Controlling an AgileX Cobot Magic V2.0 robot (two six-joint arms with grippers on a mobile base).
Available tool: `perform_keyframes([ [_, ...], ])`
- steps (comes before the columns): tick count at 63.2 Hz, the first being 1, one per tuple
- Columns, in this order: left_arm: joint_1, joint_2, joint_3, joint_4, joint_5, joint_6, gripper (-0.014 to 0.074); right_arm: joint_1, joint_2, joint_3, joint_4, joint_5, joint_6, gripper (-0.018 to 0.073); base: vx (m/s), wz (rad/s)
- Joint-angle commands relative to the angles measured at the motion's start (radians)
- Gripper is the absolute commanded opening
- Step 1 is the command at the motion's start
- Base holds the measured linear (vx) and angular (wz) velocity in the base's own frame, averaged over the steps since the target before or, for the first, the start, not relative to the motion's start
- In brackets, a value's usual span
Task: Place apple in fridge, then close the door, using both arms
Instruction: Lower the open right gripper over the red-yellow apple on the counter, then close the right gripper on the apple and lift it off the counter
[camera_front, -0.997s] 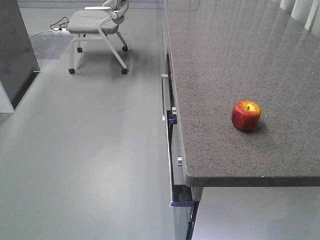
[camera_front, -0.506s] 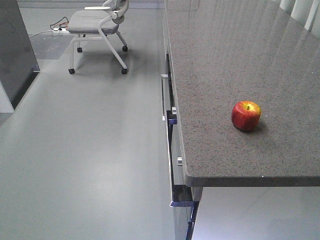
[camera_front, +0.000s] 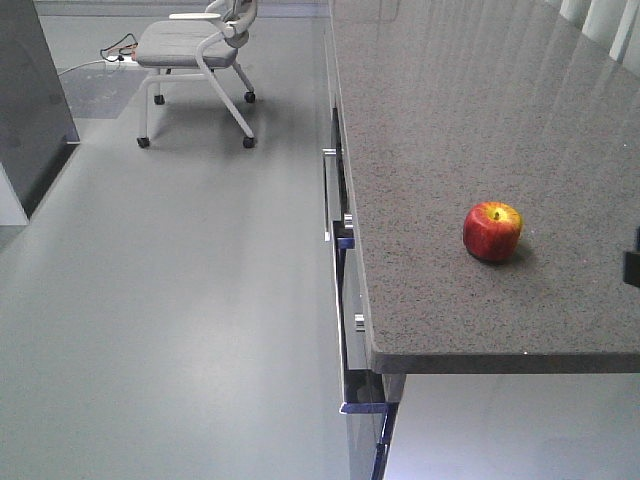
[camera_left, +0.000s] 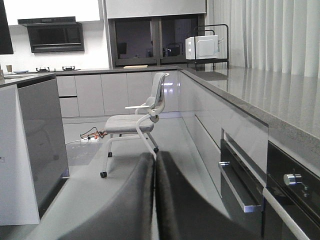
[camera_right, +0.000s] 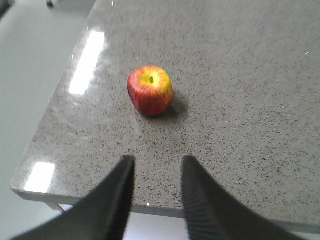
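The apple is round and stands upright with its stem hollow up. It sits on the countertop just ahead of the right gripper, whose jaws are parted and apart from it. The countertop edges run to the left and under this gripper, and there is bare stone to the right. The left gripper is closed and holds nothing.

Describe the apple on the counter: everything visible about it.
The apple is round and glossy, red with a yellow patch around its stem hollow on top. It sits upright and whole on the speckled grey stone-look countertop, not far from its near edge, casting a small shadow. Only the countertop touches it. The right tool is open, pointed at it, with bare counter between.
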Motion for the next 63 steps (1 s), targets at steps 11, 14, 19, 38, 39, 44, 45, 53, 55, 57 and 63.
perform_keyframes([
  [11, 0.001, -0.016, 0.021, 0.000, -0.076, -0.009, -0.0006, -0.006, 0.199, -0.124, 0.012, -0.041, -0.069, 0.0596, 0.00, 0.00],
  [14, 0.001, -0.016, 0.021, 0.000, -0.076, -0.009, -0.0006, -0.006, 0.241, -0.139, 0.027, -0.042, -0.095, 0.0621, 0.00, 0.00],
  [19, 0.001, -0.016, 0.021, 0.000, -0.076, -0.009, -0.0006, -0.006, 0.299, -0.170, 0.071, -0.044, -0.136, 0.0632, 0.00, 0.00],
  [38, 0.001, -0.016, 0.021, 0.000, -0.076, -0.009, -0.0006, -0.006, 0.521, -0.313, 0.185, -0.046, -0.229, 0.0620, 0.00, 0.00],
  [39, 0.001, -0.016, 0.021, 0.000, -0.076, -0.009, -0.0006, -0.006, 0.531, -0.320, 0.187, -0.047, -0.229, 0.0619, 0.00, 0.00],
  [44, 0.001, -0.016, 0.021, 0.000, -0.076, -0.009, -0.0006, -0.006, 0.588, -0.362, 0.197, -0.049, -0.229, 0.0617, 0.00, 0.00],
  [45, 0.001, -0.016, 0.021, 0.000, -0.076, -0.009, -0.0006, -0.006, 0.597, -0.373, 0.198, -0.049, -0.229, 0.0617, 0.00, 0.00],
  [53, 0.001, -0.016, 0.021, 0.000, -0.076, -0.009, -0.0006, -0.006, 0.684, -0.438, 0.201, -0.052, -0.229, 0.0613, 0.00, 0.00],
  [55, 0.001, -0.016, 0.021, 0.000, -0.076, -0.009, -0.0006, -0.006, 0.702, -0.452, 0.203, -0.055, -0.229, 0.0613, 0.00, 0.00],
  [57, 0.001, -0.016, 0.021, 0.000, -0.076, -0.009, -0.0006, -0.006, 0.724, -0.469, 0.204, -0.058, -0.229, 0.0610, 0.00, 0.00],
  [63, 0.001, -0.016, 0.021, 0.000, -0.076, -0.009, -0.0006, -0.006, 0.776, -0.511, 0.204, -0.070, -0.229, 0.0608, 0.00, 0.00],
])
